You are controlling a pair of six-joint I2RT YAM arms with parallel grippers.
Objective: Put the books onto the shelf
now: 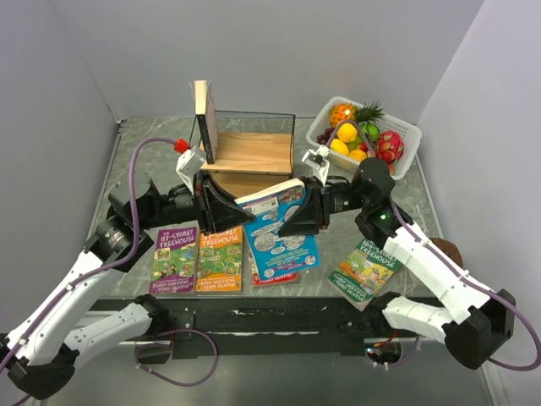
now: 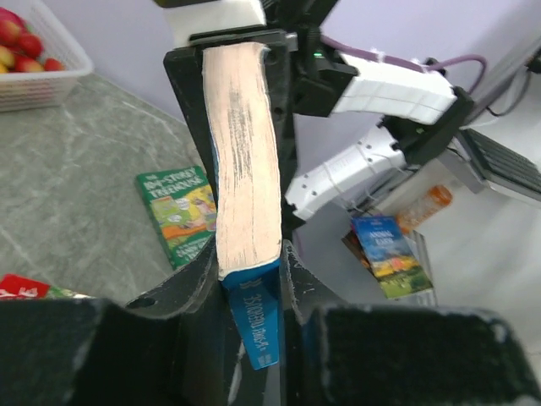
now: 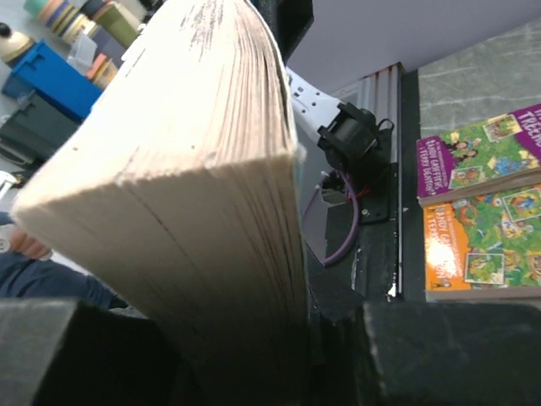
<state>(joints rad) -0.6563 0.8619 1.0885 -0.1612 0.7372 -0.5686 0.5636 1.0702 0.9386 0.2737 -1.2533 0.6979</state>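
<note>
A blue-covered book (image 1: pixel 275 222) hangs tilted above the table's middle, held by my left gripper as the right one lets go. My left gripper (image 1: pixel 239 211) is shut on its left end; in the left wrist view the fingers (image 2: pixel 190 283) press both sides of the book (image 2: pixel 245 152). My right gripper (image 1: pixel 296 213) is opening at the right end, and the book's pale page block (image 3: pixel 186 186) fills that wrist view. The shelf (image 1: pixel 254 152) stands just behind, with one book (image 1: pixel 203 118) upright on its top board. Purple (image 1: pixel 173 258), orange (image 1: pixel 220 259), red (image 1: pixel 272 277) and green (image 1: pixel 365 269) books lie flat on the table.
A white basket (image 1: pixel 407 135) of fruit sits at the back right beside the shelf. A brown round object (image 1: pixel 448 250) lies by the right arm. Grey walls close in the left, back and right sides.
</note>
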